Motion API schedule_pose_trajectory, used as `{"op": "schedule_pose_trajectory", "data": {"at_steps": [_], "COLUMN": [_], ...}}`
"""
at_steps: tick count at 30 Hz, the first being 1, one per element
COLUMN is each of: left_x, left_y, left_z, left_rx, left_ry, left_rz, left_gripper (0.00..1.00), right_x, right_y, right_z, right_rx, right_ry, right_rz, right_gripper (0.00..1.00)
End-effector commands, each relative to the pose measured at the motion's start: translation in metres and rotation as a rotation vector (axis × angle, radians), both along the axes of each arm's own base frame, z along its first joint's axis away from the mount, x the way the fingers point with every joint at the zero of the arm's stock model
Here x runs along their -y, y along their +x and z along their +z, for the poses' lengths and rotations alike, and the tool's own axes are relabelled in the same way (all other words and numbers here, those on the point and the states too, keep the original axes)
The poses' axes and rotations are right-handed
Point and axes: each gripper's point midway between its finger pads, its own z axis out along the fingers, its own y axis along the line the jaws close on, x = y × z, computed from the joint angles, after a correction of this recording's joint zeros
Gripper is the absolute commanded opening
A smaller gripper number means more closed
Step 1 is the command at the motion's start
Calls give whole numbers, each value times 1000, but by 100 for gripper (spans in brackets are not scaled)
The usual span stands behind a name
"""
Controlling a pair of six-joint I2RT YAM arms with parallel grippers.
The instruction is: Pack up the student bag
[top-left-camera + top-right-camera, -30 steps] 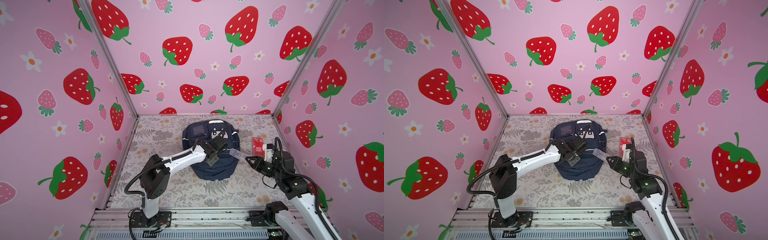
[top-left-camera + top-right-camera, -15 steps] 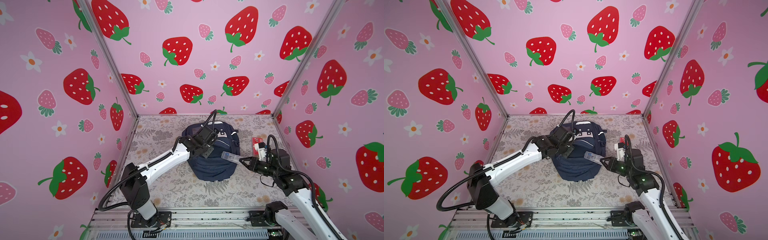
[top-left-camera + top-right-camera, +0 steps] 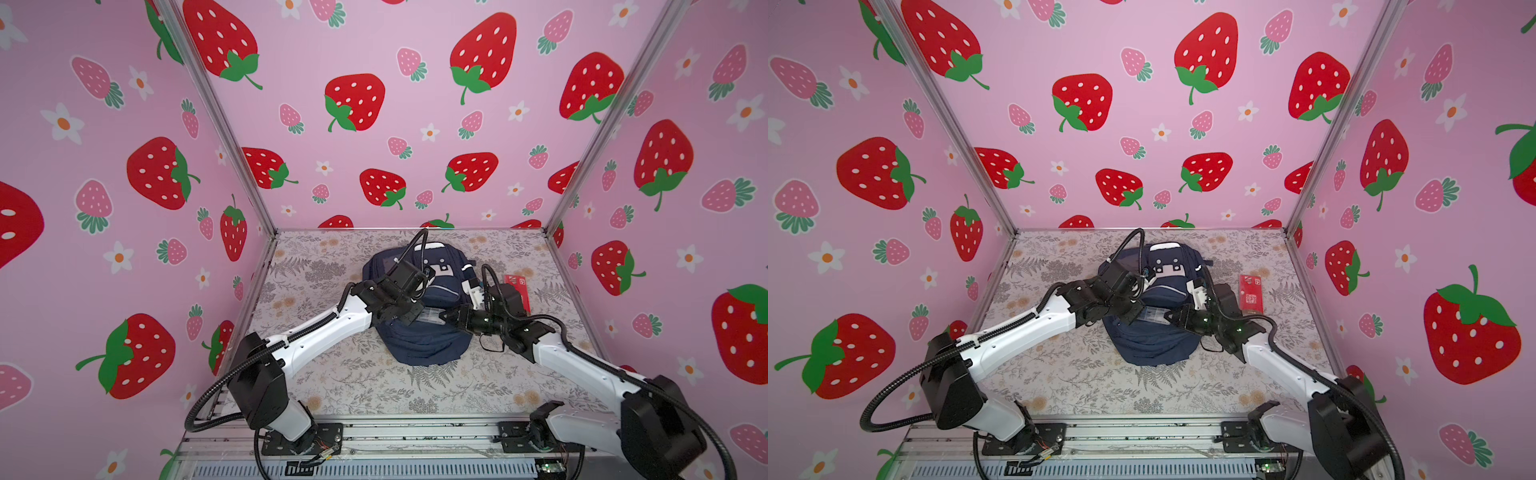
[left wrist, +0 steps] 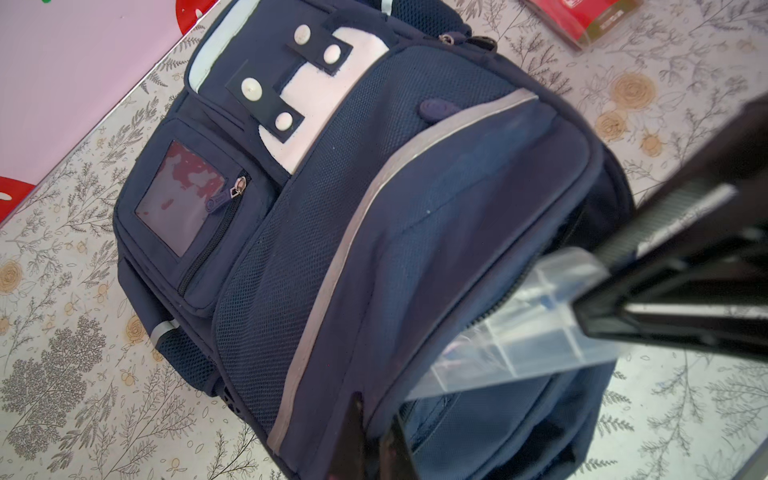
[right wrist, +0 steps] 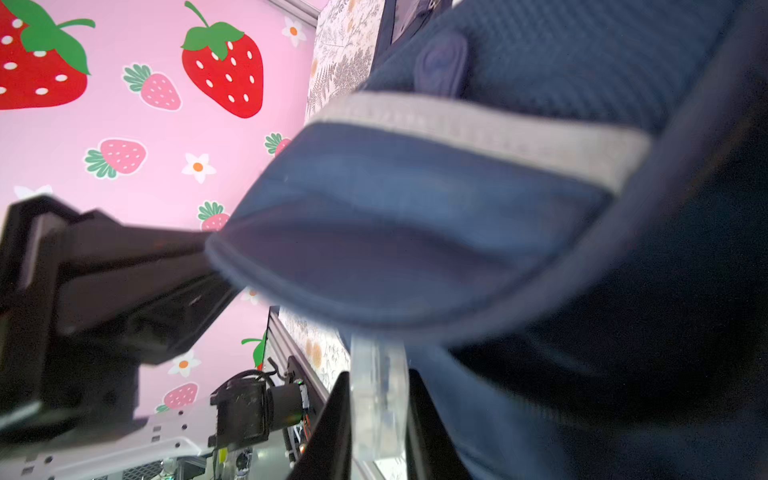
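In the middle of the floral-print table (image 3: 332, 374) lies the big navy-blue fabric backpack (image 3: 419, 345), front up. The left gripper (image 4: 376, 409) is pinched tight on its pocket flap, and the right gripper (image 5: 379, 374) is easing open on a clear plastic box (image 4: 519, 332) at the pocket mouth. A flat red packet (image 3: 1251, 293) sits nearby.

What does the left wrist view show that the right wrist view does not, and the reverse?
Only left wrist: the whole white patch, the whole window pocket, a red packet on the table. Only right wrist: the left arm's white link, the metal frame rail. Both: the student bag, its grey stripe, the clear case in the right gripper, the left gripper pinching the flap.
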Motion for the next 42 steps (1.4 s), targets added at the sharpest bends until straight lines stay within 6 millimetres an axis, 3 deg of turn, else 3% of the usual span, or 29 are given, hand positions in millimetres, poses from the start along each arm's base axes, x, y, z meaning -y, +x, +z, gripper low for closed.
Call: {"op": "schedule_pose_trajectory", "data": {"at_steps": [1, 3, 8, 14, 18, 22, 25, 28, 32, 36, 42], "left_x": [7, 5, 0, -4, -10, -18, -22, -20, -27, -33, -28], "left_y": [-1, -4, -11, -4, -3, -4, -6, -11, -12, -16, -10], "left_z": [30, 32, 30, 21, 19, 20, 19, 15, 17, 14, 12], "left_rx": [74, 76, 53, 37, 50, 52, 52, 50, 84, 91, 31], "left_ry": [-90, -100, -126, -119, -102, -89, -96, -99, -90, -79, -151], "left_rz": [-40, -39, -34, 4, 8, 28, 42, -2, 1, -8, 36], "left_gripper": [0, 0, 0, 0, 0, 0, 0, 0, 0, 0, 0], "right_x": [-18, -18, -25, -4, 34, 104, 169, 205, 223, 225, 245], "right_y": [34, 51, 71, 59, 42, 44, 61, 86, 113, 141, 153], "right_z": [33, 29, 19, 5, 13, 20, 4, -28, -82, -94, -122], "right_rx": [122, 130, 131, 131, 188, 229, 147, 61, -64, -28, -76], "right_ry": [58, 24, -11, -104, -215, -425, -579, -693, -830, -881, -1065], "right_rz": [-37, -78, -99, -139, -216, -405, -579, -636, -586, -582, -566], "right_gripper": [30, 33, 55, 56, 53, 60, 64, 62, 52, 49, 47]}}
